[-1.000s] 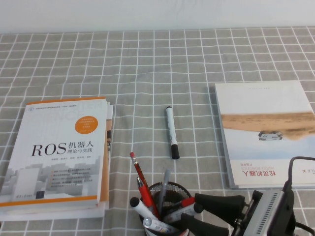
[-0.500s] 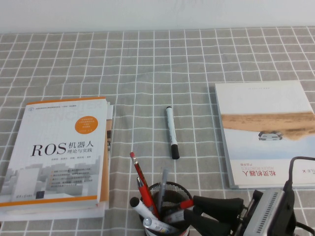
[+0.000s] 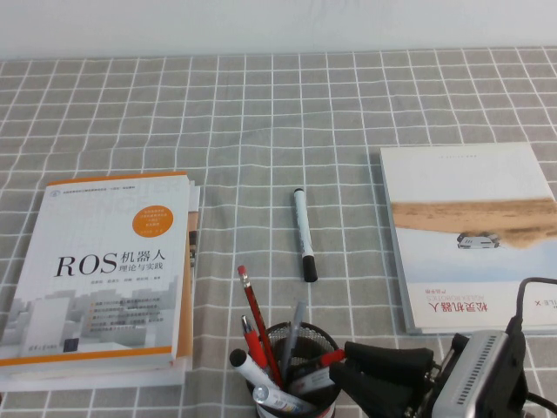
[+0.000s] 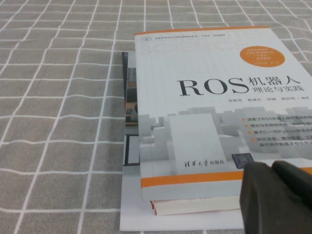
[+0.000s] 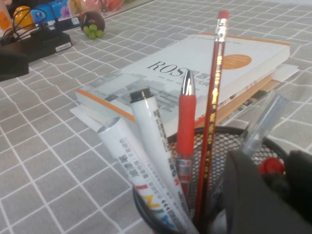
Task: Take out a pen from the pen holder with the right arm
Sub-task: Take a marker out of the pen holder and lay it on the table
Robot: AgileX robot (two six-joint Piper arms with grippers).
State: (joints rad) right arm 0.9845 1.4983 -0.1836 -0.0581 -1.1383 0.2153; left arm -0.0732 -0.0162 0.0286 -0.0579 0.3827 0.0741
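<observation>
- Black mesh pen holder [image 3: 312, 327] stands upright at the near edge of the desk [image 3: 261, 113], a little right of centre; several pens lean out of it
- Right hand [image 3: 342, 364] lies low at the holder's right side, reaching over its rim; its jaws are drawn in narrow and pinch the upper end of a white marker [image 3: 325, 358]; that pen leans toward the right, and its lower part sits inside the holder
- Inside the holder too: a red pencil [image 5: 214, 87] with an eraser on top stands tallest; a red pen [image 5: 185, 122] with a silver tip is just beside it; a white marker [image 5: 152, 141] with a black end leans to the left; a clear pen [image 5: 267, 119] leans toward the right hand
- Left hand [image 4: 273, 170] shows only in the left wrist view, in front of the ROS book [image 3: 104, 261]; its two dark pads lie together with nothing between them
- ROS book tops a small stack lying flat on the left of the desk, apart from the holder
- Beyond the holder a loose marker [image 3: 304, 233] lies flat on the cloth [image 3: 130, 96], its black cap toward the robot; it is well apart from the holder
- On the right, beyond the right hand, a white book [image 3: 470, 235] lies flat; a wood-coloured band crosses its cover, and its title reads upside down from the robot's side
- Grey cloth with a white grid covers the desk to its far edge
</observation>
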